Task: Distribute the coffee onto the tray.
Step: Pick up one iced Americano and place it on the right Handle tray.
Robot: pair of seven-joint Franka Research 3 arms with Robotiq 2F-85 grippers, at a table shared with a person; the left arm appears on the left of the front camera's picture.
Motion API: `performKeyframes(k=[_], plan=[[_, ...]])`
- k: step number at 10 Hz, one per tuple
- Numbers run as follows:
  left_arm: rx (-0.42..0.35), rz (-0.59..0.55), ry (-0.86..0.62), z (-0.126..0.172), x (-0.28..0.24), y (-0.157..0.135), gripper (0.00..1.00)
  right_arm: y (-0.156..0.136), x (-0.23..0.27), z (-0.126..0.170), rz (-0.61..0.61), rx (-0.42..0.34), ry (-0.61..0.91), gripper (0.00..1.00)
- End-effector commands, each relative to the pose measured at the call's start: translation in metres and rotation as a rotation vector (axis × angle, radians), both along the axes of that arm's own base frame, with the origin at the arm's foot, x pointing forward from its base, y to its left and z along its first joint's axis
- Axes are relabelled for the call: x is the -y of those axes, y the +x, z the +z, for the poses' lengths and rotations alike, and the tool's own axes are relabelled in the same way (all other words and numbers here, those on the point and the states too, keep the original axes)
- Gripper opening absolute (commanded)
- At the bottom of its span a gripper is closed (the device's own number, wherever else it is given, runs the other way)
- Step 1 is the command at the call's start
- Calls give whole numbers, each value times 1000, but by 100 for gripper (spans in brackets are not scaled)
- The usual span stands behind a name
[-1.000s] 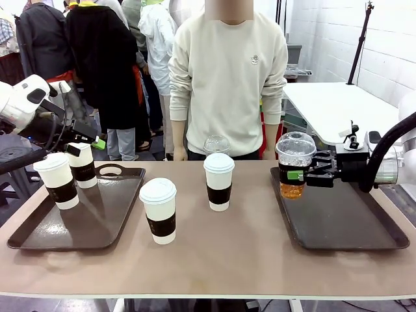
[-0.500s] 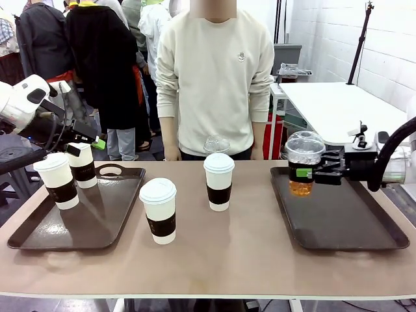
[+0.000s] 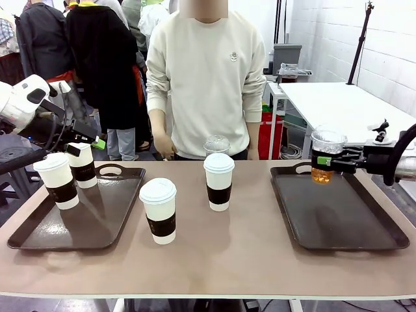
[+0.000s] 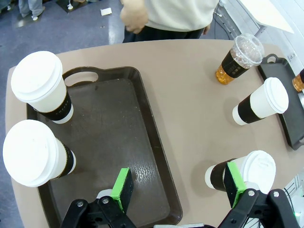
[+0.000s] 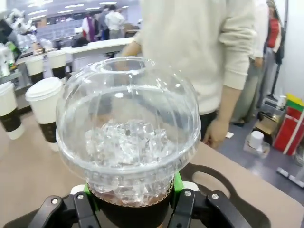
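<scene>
A tan table (image 3: 247, 260) fills the lower half of the front view. A person (image 3: 201, 78) in a cream sweater stands behind it at top centre, arms hanging down.

Two dark brown trays lie on the table. The left tray (image 3: 97, 224) is at lower left and the right tray (image 3: 338, 221) at lower right, well apart with bare table between them.

The left tray carries two white cups at its far left end, one (image 3: 57, 181) nearer the camera and one (image 3: 83, 166) just behind it, beside the tray's handle. Two more white cups stand upright on the bare table. The front cup (image 3: 158, 210) is left of centre, near the left tray's right edge. The middle cup (image 3: 219, 182) is at centre, and a second iced cup (image 3: 216, 144) is right behind it, only its clear dome showing. In the left wrist view that cup (image 4: 240, 57) stands at upper right, amber below its dark sleeve.

The held iced cup (image 3: 327, 140) is upright at the right, over the far end of the right tray near its handle. I cannot tell whether its base touches the tray. The right gripper (image 3: 325, 161) reaches in from the right edge and pinches the cup by its sleeve. In the right wrist view the green pads press against both sides of the sleeve, under an ice-filled dome (image 5: 128, 128).

The left gripper (image 4: 178, 186) sits at the bottom of the left wrist view, fingers spread wide and holding nothing. It is above the left tray's right edge.
</scene>
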State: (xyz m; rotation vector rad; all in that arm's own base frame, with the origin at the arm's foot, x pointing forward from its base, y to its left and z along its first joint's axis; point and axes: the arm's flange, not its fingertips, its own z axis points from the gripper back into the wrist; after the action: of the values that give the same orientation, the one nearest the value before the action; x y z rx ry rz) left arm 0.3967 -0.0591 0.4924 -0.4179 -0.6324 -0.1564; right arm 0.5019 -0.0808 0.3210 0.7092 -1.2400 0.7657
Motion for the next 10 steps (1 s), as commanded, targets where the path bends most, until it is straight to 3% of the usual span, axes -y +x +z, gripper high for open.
performKeyframes(k=[1,2,3,6,8,10], plan=[[1,7,-6,-1,-1,0,100,22,4,0,-77,-6,34,64],[1,7,-6,-1,-1,0,100,24,5,-2,-94,-13,18,64],[1,7,-6,-1,-1,0,100,9,6,-4,-36,-4,6,64],[1,7,-6,-1,-1,0,100,14,9,-12,-55,-19,-4,64],[1,7,-6,-1,-1,0,100,24,14,-24,-21,47,-5,64],[1,7,-6,-1,-1,0,100,36,23,-40,-23,62,30,64]])
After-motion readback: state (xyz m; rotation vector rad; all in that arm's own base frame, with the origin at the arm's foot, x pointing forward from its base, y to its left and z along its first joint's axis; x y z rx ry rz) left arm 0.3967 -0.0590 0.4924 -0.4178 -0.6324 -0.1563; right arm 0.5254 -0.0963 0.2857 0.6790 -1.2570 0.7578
